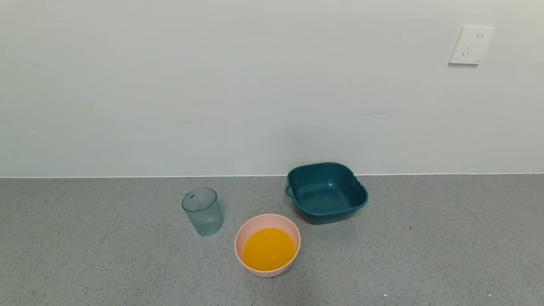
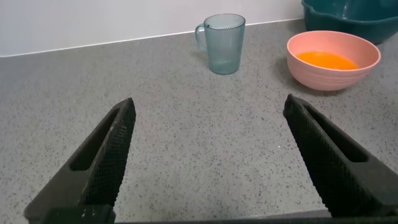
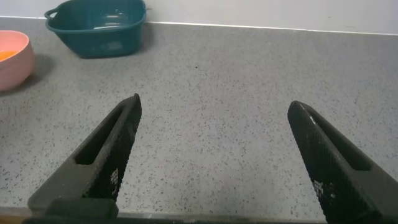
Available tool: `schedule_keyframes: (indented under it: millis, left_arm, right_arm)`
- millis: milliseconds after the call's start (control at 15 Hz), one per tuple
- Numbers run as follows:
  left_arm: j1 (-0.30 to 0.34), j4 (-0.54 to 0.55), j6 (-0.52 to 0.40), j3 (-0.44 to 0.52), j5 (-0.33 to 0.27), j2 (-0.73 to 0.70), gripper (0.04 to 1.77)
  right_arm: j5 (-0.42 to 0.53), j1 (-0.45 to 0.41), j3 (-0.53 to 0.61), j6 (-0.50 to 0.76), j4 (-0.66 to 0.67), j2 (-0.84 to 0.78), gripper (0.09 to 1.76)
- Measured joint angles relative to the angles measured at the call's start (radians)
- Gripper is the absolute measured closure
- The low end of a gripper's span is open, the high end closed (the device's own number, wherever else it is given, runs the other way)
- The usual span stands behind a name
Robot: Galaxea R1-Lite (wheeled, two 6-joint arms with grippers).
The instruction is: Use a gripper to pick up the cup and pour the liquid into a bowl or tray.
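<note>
The translucent blue-green cup [image 1: 202, 211] stands upright and empty on the grey counter, left of the pink bowl [image 1: 242, 238]. The bowl holds the orange liquid [image 1: 268, 248]. In the left wrist view the cup [image 2: 224, 43] and the bowl [image 2: 333, 73] with liquid [image 2: 326, 60] lie well beyond my left gripper [image 2: 209, 112], which is open and empty over bare counter. My right gripper [image 3: 214, 109] is open and empty too, with the bowl's edge [image 3: 13, 65] far off. Neither gripper shows in the head view.
A dark teal squarish basin [image 1: 326, 191] sits behind and right of the bowl, near the white wall; it shows in the right wrist view [image 3: 99, 26] too. A wall socket [image 1: 470, 45] is at the upper right.
</note>
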Motion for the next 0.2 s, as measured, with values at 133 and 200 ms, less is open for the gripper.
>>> schedule_keyframes:
  millis: [133,200]
  left_arm:
    - [0.0,0.001,-0.001,0.0,0.001,0.0,0.09]
    - [0.0,0.001,-0.003,0.0,0.001,0.0,0.09]
  right_arm:
    - [0.001,0.0,0.0,0.0,0.0,0.0,0.14]
    - [0.001,0.0,0.0,0.0,0.0,0.0,0.14]
